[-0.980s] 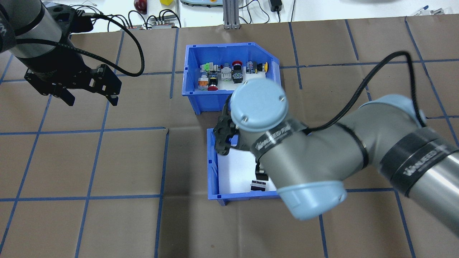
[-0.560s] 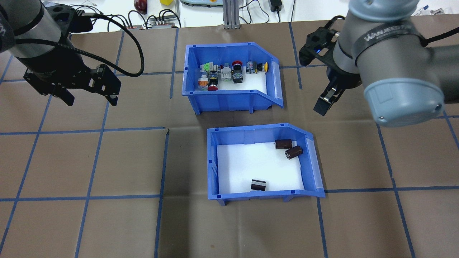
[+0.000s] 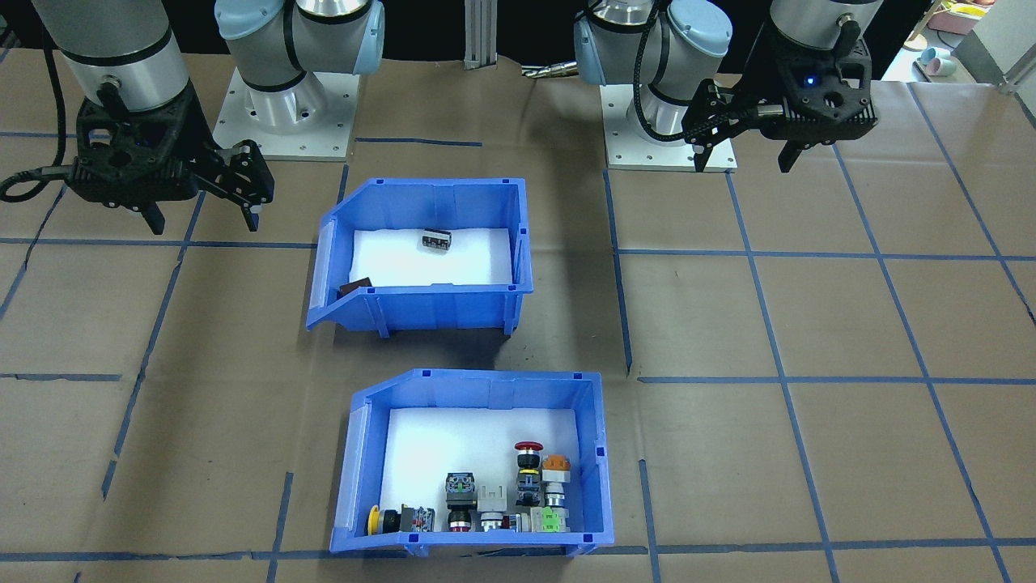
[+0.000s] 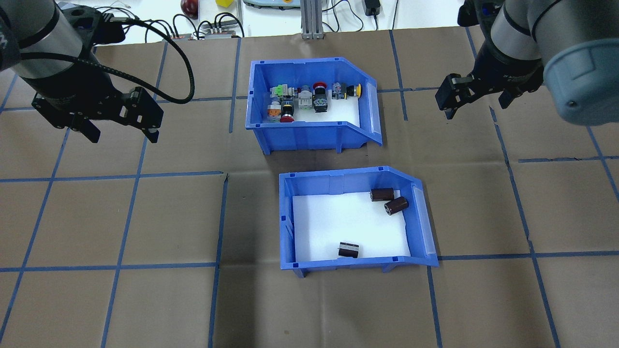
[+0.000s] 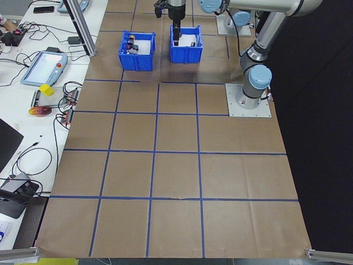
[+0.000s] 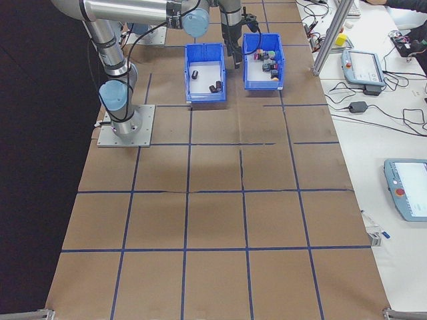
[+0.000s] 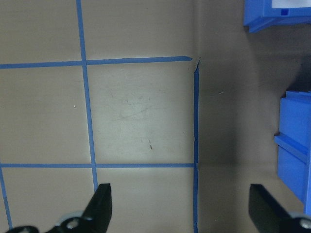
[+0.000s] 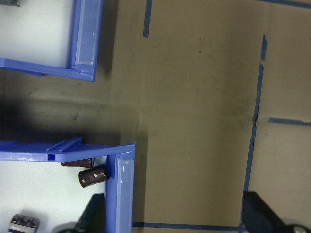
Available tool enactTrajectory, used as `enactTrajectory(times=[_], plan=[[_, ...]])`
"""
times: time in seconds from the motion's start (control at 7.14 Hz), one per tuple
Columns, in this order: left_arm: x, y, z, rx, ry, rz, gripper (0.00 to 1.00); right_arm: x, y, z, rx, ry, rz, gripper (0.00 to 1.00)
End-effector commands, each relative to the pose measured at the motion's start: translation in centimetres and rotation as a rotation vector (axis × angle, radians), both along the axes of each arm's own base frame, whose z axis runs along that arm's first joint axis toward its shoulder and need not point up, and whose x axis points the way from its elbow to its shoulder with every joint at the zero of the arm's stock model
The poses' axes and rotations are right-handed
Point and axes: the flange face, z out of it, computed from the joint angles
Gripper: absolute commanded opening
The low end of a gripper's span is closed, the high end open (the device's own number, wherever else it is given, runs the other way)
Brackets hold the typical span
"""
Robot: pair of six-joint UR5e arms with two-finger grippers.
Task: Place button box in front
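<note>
The button box, a blue bin holding colourful push-buttons, stands on the far side of the table, away from the robot's base, and shows near the bottom of the front-facing view. Its corner shows in the right wrist view. My right gripper hangs open and empty to the right of that box, apart from it. My left gripper hangs open and empty well to the box's left. The left wrist view shows its open fingers over bare paper.
A second blue bin with dark brown cylinders stands just nearer the robot than the button box. Brown paper with blue tape lines covers the table. Cables and teach pendants lie beyond the far edge.
My right arm has swung away from above the cylinder bin to the far right of the table. Both bins and the left arm have stayed put.
</note>
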Motion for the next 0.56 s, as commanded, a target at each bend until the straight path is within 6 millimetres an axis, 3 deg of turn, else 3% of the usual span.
enactTrajectory(times=[0.0, 0.42], plan=[[0.00, 0.00, 0.00, 0.000, 0.000, 0.000, 0.99, 0.83, 0.59, 0.24, 0.051, -0.085, -0.255, 1.00], [-0.01, 0.00, 0.00, 0.000, 0.002, 0.000, 0.99, 0.81, 1.13, 0.39, 0.070, -0.071, -0.257, 1.00]])
